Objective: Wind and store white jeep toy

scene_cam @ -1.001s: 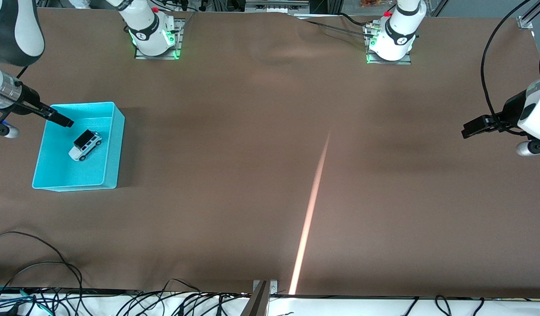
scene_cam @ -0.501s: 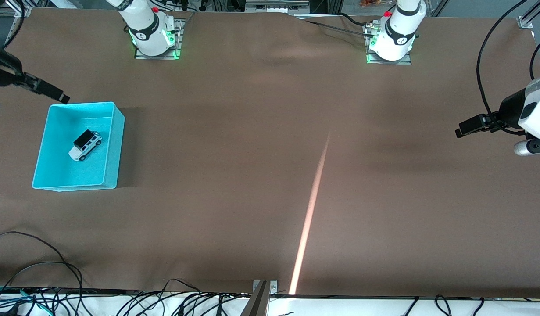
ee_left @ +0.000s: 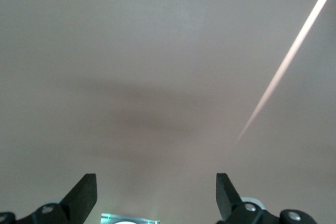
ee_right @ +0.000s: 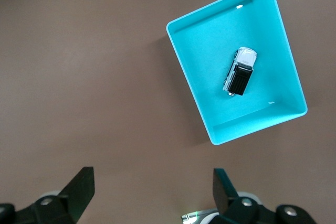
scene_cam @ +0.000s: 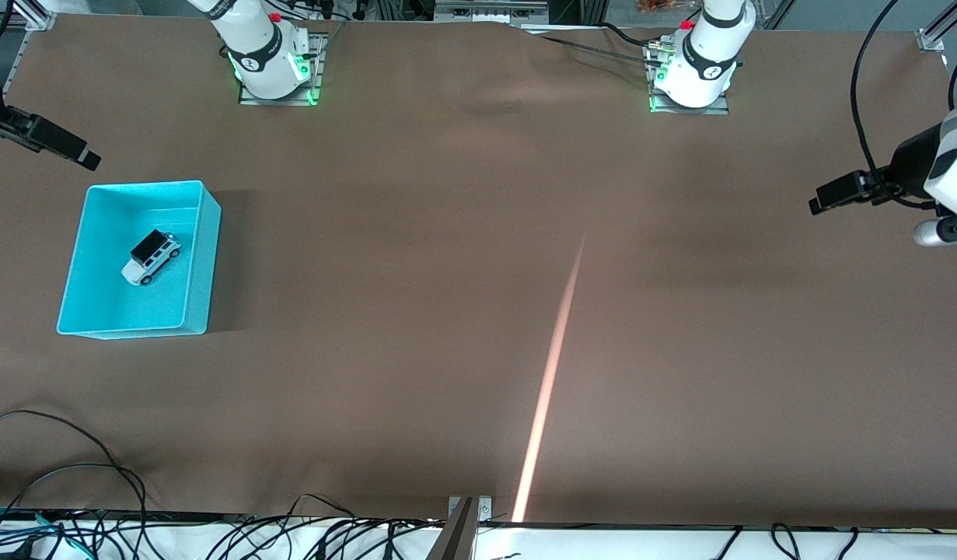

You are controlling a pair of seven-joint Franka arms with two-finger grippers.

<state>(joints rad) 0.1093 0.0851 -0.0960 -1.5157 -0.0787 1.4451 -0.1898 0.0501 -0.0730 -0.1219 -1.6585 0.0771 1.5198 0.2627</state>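
Right tool [scene_cam: 85,159] partly out of frame

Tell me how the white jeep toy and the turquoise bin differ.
The white jeep toy is far smaller than the turquoise bin and lies inside it. The jeep is white with a black roof; the bin is plain turquoise. The jeep sits askew to the bin's walls. Neither is held by a hand.

Arm bases [scene_cam: 272,54]: glossy white, black joint rings, green lights, red buttons
Left gripper [ee_left: 156,195]: black wedge fingers, screw heads
Right gripper [ee_right: 153,190]: matching black fingers
Wrist cables [scene_cam: 859,85]: black, looping
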